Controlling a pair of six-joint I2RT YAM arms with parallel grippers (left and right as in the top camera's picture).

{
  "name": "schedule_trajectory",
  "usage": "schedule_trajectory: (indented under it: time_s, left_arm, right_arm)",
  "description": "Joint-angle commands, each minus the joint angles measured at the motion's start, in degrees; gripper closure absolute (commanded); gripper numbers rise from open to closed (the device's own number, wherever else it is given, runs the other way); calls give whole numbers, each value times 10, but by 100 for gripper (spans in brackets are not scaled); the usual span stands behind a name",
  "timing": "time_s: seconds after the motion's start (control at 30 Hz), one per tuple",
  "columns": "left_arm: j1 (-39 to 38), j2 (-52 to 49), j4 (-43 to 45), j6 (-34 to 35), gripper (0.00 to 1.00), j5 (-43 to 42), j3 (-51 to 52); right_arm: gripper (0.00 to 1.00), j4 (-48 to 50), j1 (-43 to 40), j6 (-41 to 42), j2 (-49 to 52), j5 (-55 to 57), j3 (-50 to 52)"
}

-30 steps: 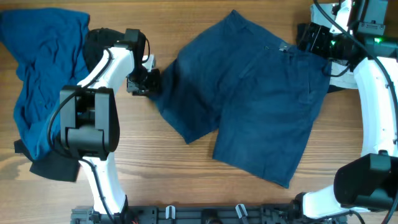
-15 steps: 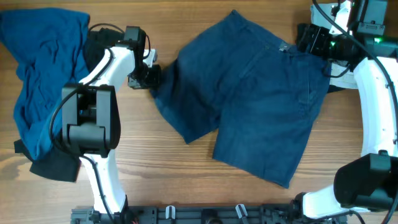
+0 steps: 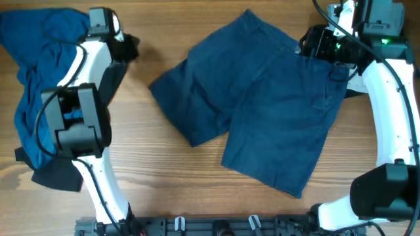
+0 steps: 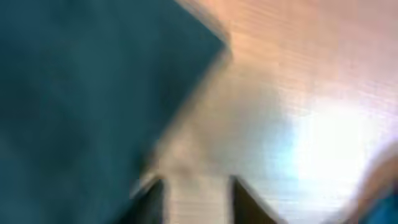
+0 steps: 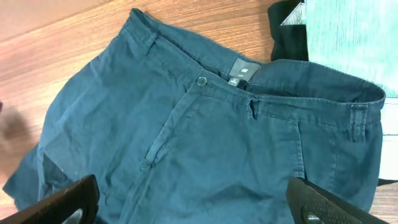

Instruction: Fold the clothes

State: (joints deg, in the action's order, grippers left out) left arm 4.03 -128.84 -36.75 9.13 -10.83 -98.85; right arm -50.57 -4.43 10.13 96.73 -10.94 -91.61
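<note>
Shorts (image 3: 262, 111) spread flat, centre frame, waistband toward upper right. Soft, limp, light denim; likely to drape. Best held at waistband corners or leg hems. Right gripper (image 5: 199, 208) wide apart over waistband, empty. Left gripper (image 4: 196, 196) blurred, seemingly apart.

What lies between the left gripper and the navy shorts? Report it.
Only bare wooden table lies between the left gripper and the navy shorts; the overhead view shows it, the left wrist view is blurred.

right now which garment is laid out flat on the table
The dark navy shorts in the middle, spread flat with the waistband showing; the brighter blue garment on the left is bunched in a heap.
</note>
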Motion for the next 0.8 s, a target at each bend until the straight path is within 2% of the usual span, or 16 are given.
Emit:
schedule_trajectory:
  time_s: [0.0,0.07,0.17,0.23,0.3,0.4,0.5,0.53,0.57,0.7,0.77]
  left_arm:
    - [-21,-3,-100,-101,42,-65,-3]
    - [-35,-3,-154,-152,38,-65,-3]
    - [-48,-4,-156,-164,36,-61,3]
    - [-56,-11,-164,-164,40,-61,4]
    - [-68,-22,-171,-164,47,-60,5]
    - [-83,-26,-173,-164,72,-56,19]
    - [-99,-26,-183,-163,88,-55,45]
    - [-104,-26,-182,-148,94,-34,59]
    - [-107,-26,-181,-126,96,-6,67]
    - [-102,-25,-129,-3,96,119,70]
    - [-95,-25,-79,38,96,145,67]
  right_arm:
    - [3,2,2,-13,-6,-7,-7]
    - [3,2,2,-14,-6,-7,-7]
    - [2,-7,2,-14,-6,-7,-7]
    - [2,-14,2,-21,-6,-7,-7]
    - [2,-17,2,-25,-6,-7,-7]
    - [2,-20,2,-24,-6,-7,-7]
    - [2,-20,2,-25,-6,-7,-7]
    - [2,-20,2,-24,-6,-7,-7]
    - [2,-20,2,-25,-6,-7,-7]
    - [2,-17,2,-25,-6,-7,-7]
    - [2,-18,2,-25,-6,-7,-7]
